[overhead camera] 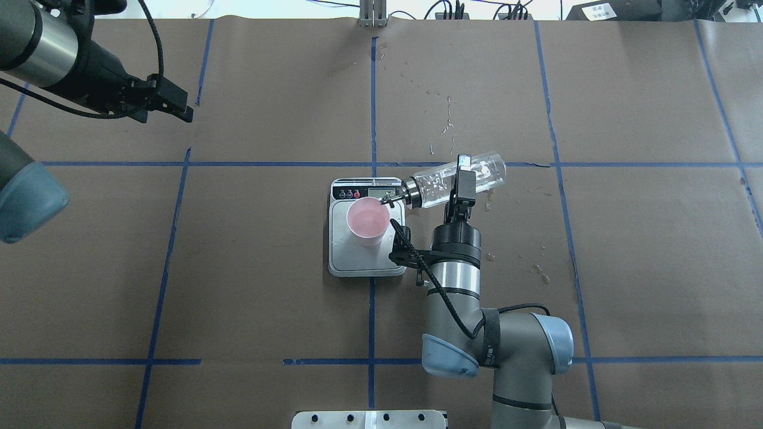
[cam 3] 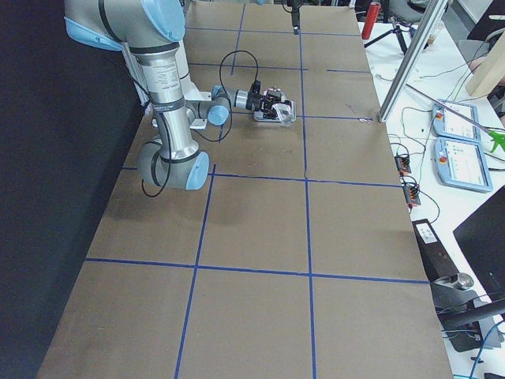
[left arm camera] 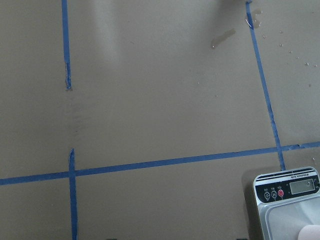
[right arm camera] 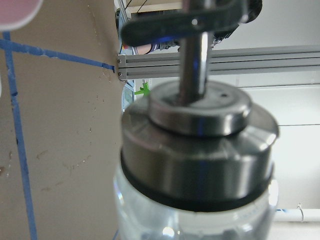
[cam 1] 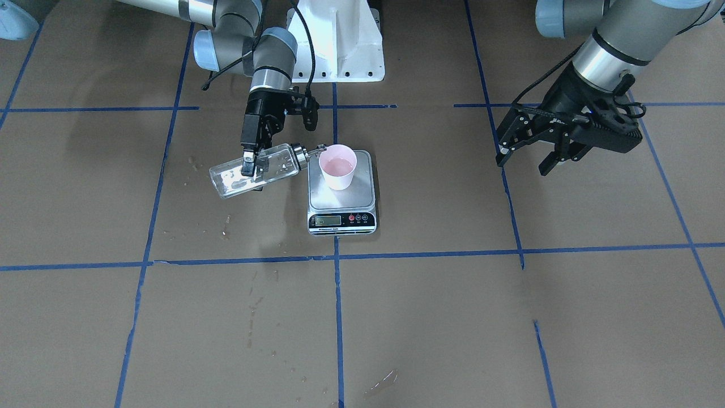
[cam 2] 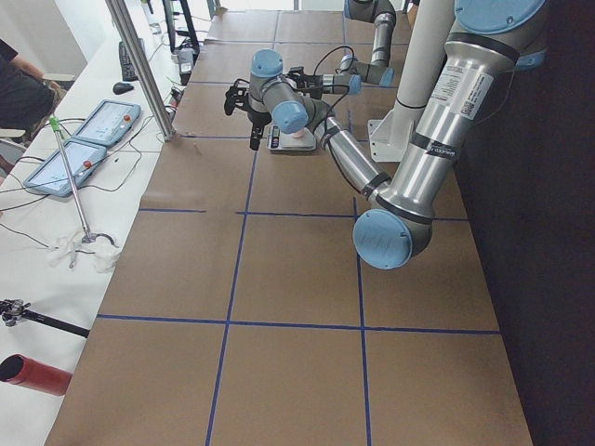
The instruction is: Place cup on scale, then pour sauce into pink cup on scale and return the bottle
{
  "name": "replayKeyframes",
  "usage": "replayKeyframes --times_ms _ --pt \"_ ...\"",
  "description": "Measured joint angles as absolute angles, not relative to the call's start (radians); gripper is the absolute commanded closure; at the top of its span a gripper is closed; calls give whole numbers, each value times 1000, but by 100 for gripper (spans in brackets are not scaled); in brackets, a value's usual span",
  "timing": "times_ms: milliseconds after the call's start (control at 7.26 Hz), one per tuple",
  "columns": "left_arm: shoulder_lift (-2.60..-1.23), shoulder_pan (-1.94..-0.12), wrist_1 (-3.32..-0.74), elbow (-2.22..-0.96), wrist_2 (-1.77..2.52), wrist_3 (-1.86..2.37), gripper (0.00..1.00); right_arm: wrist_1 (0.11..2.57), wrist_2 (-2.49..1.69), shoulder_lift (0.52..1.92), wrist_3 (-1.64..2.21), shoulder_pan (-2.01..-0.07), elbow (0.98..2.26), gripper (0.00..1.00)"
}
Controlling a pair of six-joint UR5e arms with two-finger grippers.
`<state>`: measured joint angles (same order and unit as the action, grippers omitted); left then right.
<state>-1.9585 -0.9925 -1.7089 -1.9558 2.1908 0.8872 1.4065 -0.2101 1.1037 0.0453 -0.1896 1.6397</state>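
Bottle (cam 1: 278, 165) tipped toward cup (cam 1: 338, 168) on scale (cam 1: 342, 199)

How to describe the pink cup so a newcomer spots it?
On the brown paper-covered table with blue tape lines, find the flat silver kitchen scale near the middle. The small tapered cup stands upright on its platform, the only pink thing there, beside a tilted clear glass bottle with a metal spout.

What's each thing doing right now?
cup: upright on the scale.
scale: carrying the cup.
bottle: tipped nearly sideways, spout at the cup's rim.
right end effector: shut on the bottle.
left end effector: open, empty, off to the side.
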Motion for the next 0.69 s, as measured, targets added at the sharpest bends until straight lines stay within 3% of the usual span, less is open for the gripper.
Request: replayKeyframes --times_ms 689 --pt "-1957 -992 -1709 -1956 2192 888 16 1405 -162 1077 -170 -193 1629 100"
